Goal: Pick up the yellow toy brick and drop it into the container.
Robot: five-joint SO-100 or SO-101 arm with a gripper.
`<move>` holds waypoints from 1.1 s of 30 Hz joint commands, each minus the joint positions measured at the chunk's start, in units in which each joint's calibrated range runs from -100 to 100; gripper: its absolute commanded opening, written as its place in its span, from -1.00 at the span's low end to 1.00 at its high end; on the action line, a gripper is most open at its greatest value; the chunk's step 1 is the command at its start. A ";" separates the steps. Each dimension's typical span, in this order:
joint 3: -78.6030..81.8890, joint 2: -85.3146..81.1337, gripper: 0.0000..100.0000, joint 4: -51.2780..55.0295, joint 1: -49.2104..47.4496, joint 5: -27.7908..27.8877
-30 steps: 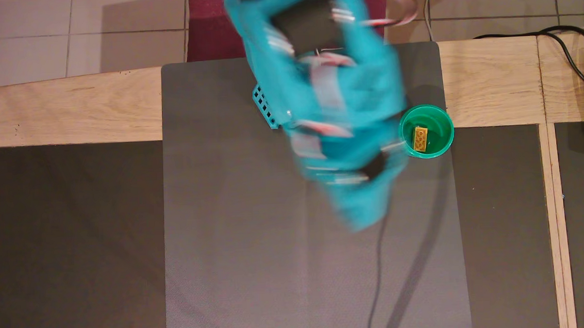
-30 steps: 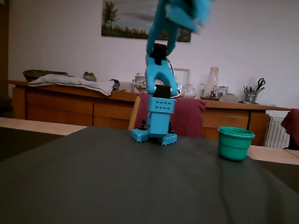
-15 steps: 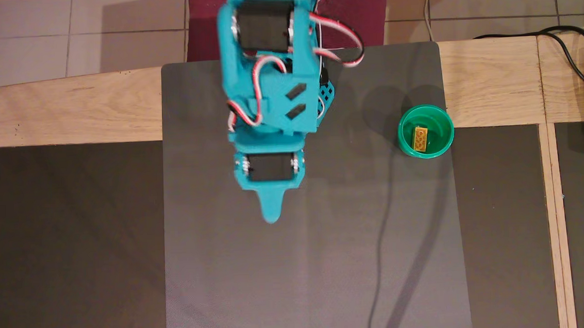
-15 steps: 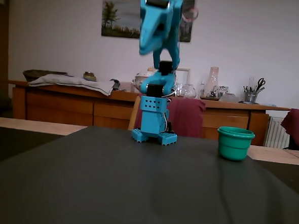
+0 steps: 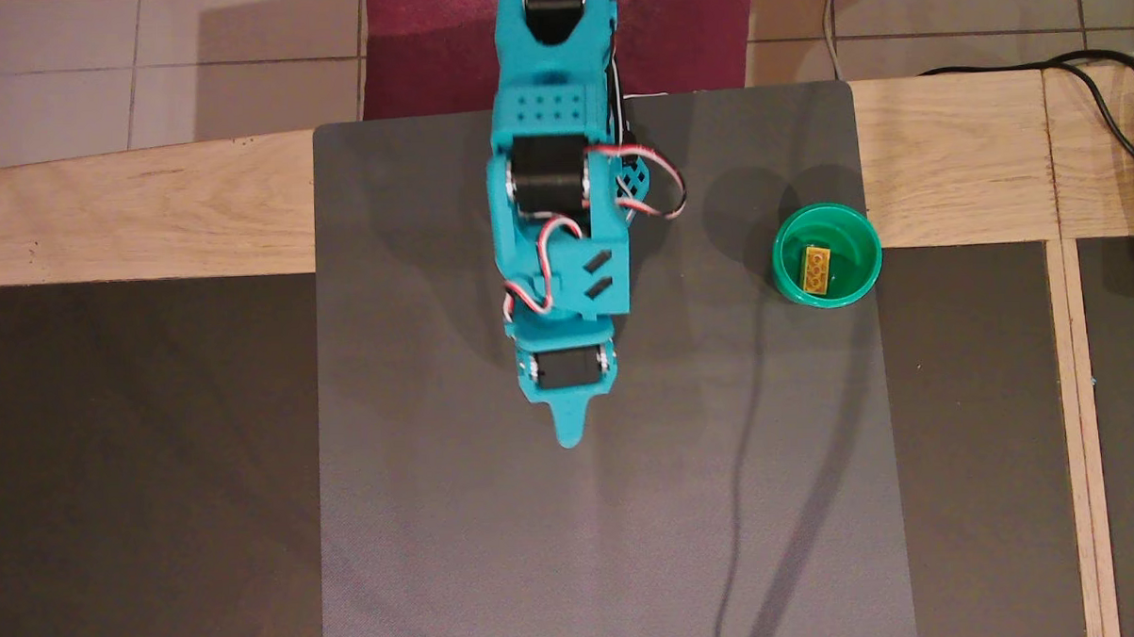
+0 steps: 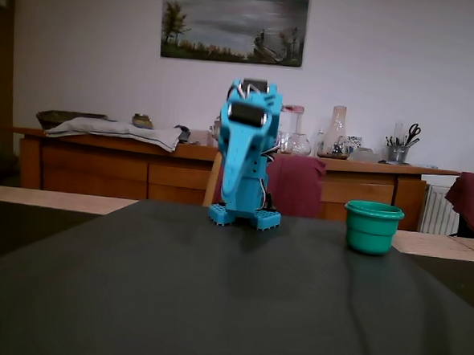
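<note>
One yellow toy brick (image 5: pixel 817 271) lies inside the green container (image 5: pixel 785 273), so the drop looks done. The arm's gripper (image 5: pixel 568 430) sits folded at mid-mat, well apart, jaws together and empty. Nothing seems left but resting.

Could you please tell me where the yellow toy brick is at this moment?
In the overhead view the yellow toy brick lies inside the green container, at the right edge of the grey mat, well right of the gripper.
</note>
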 commanded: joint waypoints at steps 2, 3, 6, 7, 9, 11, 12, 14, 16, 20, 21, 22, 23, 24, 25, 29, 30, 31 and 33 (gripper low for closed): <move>4.91 -1.96 -1.00 -2.76 0.15 -0.15; 5.72 -1.96 -1.00 -3.20 0.15 -0.15; 6.44 -1.88 -1.00 -3.56 0.23 -0.15; 6.44 -1.88 -1.00 -3.56 0.23 -0.20; 6.44 -1.88 -1.00 -3.56 0.23 -0.20; 6.53 -1.88 -1.00 -3.56 0.23 -0.20; 6.53 -1.88 -1.00 -3.56 0.23 -0.20; 6.53 -1.88 -1.00 -3.56 0.23 -0.20; 6.53 -1.88 -1.00 -3.56 0.23 -0.20; 6.53 -1.88 -1.00 -3.56 0.23 -0.20; 6.53 -1.88 -1.00 -3.56 0.23 -0.20; 6.53 -1.88 -1.00 -3.56 0.23 -0.20; 6.53 -1.88 -1.00 -3.56 0.23 -0.20; 6.53 -1.88 -1.00 -3.56 0.23 -0.20; 6.53 -1.88 -1.00 -3.56 0.23 -0.20; 6.53 -1.88 -1.00 -3.56 0.23 -0.20; 6.53 -1.88 -1.00 -3.56 0.23 -0.20; 6.53 -1.88 -1.00 -3.56 0.23 -0.20; 6.53 -1.88 -1.00 -3.56 0.23 -0.20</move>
